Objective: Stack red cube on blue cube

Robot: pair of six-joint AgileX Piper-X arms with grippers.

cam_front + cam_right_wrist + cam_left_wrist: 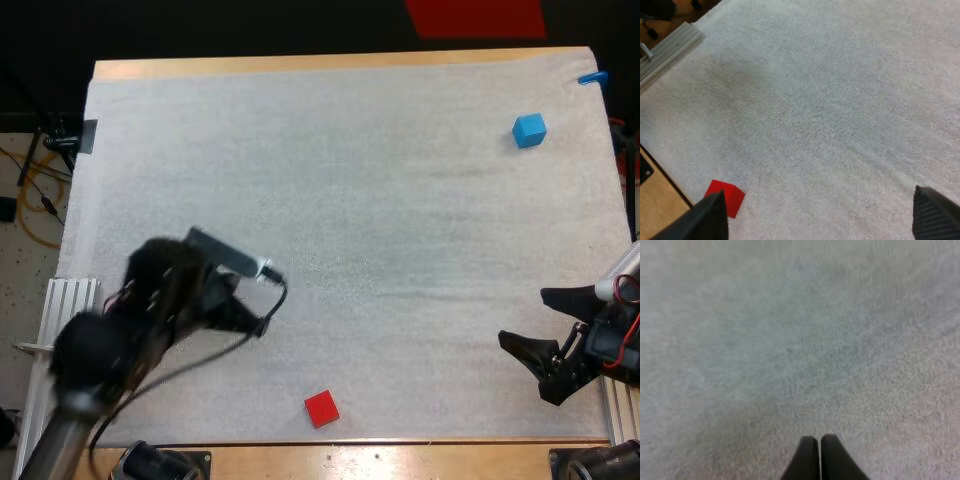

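Your left gripper (820, 460) hangs over bare white mat (380, 200) on the wooden tabletop (300, 66), its 2 black fingers pressed together on nothing. Your right gripper (526, 320) is at the mat's right edge, its fingers spread wide and empty. The red cube (321, 408) lies by the mat's near edge, between the 2 arms. The blue cube (529, 130) rests near the far right corner, well apart from the red one.

Red cube (321, 408) near mat (380, 200) front edge, mid-width. Left gripper (258, 318) over bare mat, just beyond and left of it. Blue cube (529, 130) far right, well apart. Right gripper (535, 322) at right edge, fingers spread, empty.
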